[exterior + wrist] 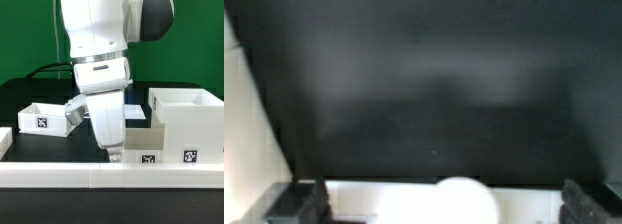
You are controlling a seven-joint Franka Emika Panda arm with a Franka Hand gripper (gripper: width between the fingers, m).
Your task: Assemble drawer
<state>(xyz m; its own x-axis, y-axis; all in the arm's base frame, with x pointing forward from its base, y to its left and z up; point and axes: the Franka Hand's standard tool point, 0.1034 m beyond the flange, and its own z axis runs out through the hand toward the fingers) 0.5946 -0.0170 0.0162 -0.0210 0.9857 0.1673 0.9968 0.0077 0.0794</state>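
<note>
The large white drawer housing [186,118] stands at the exterior view's right, with a tag low on its front. One small open-top tray [40,116] sits at the left. A second tray [142,136] lies between my gripper and the housing, close against the housing. My gripper [114,152] points down at that tray's left end. In the wrist view my dark fingertips [295,203] stand wide apart, and the gripper [441,205] is open. The tray's white front [375,195] and its round knob [461,190] lie between them. I cannot tell whether the fingers touch the tray.
A long low white rail [110,176] runs along the table's front edge, just before the gripper. Cables lie at the back left [45,70]. The black table [438,90] fills most of the wrist view, with a pale strip [233,110] at one side.
</note>
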